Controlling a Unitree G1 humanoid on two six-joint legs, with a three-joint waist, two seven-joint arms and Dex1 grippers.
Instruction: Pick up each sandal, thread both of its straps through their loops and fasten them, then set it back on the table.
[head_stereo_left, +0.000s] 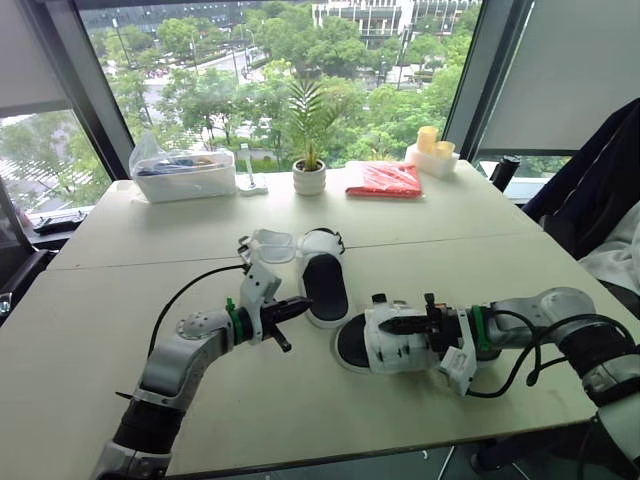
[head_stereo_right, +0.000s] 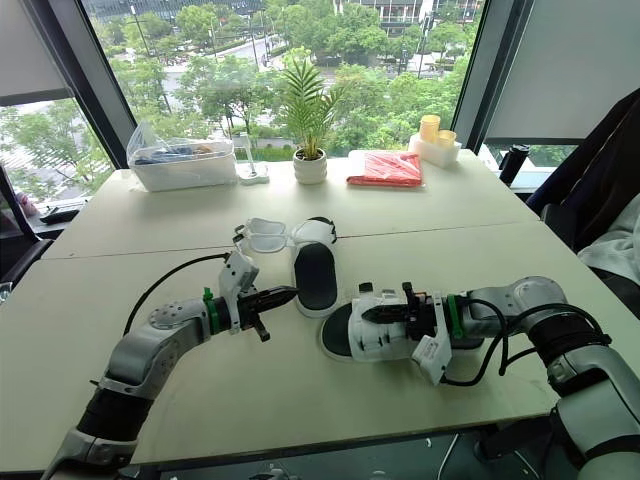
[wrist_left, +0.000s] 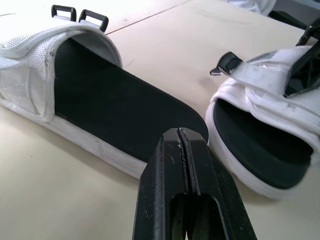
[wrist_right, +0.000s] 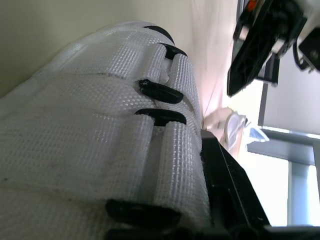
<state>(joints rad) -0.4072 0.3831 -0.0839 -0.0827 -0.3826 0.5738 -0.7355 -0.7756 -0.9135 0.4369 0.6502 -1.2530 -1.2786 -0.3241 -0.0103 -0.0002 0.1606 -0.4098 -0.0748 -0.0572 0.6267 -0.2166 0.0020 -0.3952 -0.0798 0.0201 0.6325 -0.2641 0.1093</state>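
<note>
No print on the red packet (head_stereo_left: 384, 180) or the clear box (head_stereo_left: 183, 176) is large enough to read. The pale table (head_stereo_left: 440, 222), with a seam running across it, stands before wide windows that look out on trees, a road and buildings. Along its far edge stand the box, a potted plant (head_stereo_left: 309, 170), the packet and yellow candles (head_stereo_left: 433, 141); a dark jacket (head_stereo_left: 598, 180) hangs at the right. Both sandals lie mid-table. The far sandal (head_stereo_left: 325, 285) has its straps spread open toward the robot's left, with its black loops (wrist_left: 79, 15) free. The left gripper (head_stereo_left: 303, 305) has its tips pressed together and holds nothing, just off that sandal's heel. The near sandal (head_stereo_left: 390, 355) lies under the right gripper (head_stereo_left: 392, 324), which rests along its white upper and hides part of the straps; I cannot tell whether it is gripping anything.
</note>
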